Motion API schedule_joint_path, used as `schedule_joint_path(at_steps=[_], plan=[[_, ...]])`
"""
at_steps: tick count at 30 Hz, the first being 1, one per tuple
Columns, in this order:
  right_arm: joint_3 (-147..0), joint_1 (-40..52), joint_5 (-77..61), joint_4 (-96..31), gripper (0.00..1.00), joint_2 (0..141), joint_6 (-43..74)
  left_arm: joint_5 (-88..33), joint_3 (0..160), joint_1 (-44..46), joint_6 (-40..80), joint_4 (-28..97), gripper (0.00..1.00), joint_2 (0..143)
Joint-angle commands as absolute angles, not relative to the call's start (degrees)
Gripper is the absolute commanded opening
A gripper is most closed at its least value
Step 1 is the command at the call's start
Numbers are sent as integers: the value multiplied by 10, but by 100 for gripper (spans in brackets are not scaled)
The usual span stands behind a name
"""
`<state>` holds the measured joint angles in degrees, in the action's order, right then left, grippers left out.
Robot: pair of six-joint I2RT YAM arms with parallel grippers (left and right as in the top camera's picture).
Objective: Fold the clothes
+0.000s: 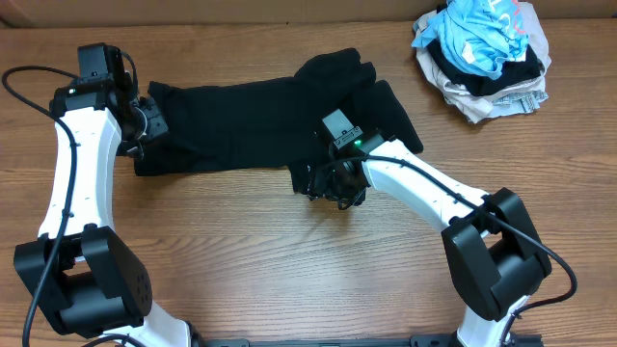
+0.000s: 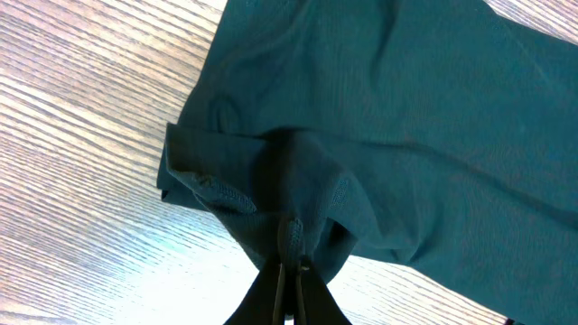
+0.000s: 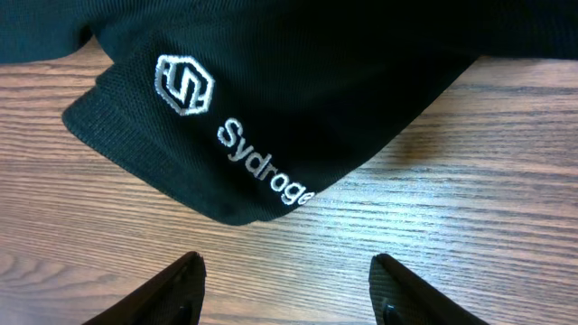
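— Starting at left: overhead puts the left gripper [image 1: 145, 122] at the left end of the black top [image 1: 241, 130], but its jaws are hidden under the wrist. What does its own camera give?
— Jaws clenched on a bunched fold at the top's edge, with counter [image 2: 72, 135] showing beside it. Cloth reads teal in that view, black in the others.
— Noted. Overhead: top lies stretched across the counter's middle, crumpled toward its right end. Right gripper [image 3: 284, 282]?
— Overhead has it at the top's lower edge. Only the wrist view shows the jaws released, over bare wood just short of a hem bearing a white logo [image 3: 184, 84] and lettering [image 3: 266, 167].
— Far right, back corner: pile of other clothes [image 1: 482, 53], well apart, overhead only.
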<state>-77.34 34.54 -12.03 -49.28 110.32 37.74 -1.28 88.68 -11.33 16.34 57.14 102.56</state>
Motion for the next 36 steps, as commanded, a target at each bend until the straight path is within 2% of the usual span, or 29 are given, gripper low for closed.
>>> schedule_joint_path(at_steps=[1, 22, 30, 36], plan=[[-771, 347, -111, -491, 62, 1108, 382, -9, 884, -111, 154, 569, 4, 1029], [-771, 348, -26, -410, 62, 1141, 405, 6, 884, -111, 154, 567, 4, 1029], [-778, 348, -26, -315, 63, 1149, 359, 6, 884, -112, 154, 565, 4, 1029], [-800, 352, -33, -309, 66, 1149, 333, 6, 884, -112, 154, 561, 4, 1029]])
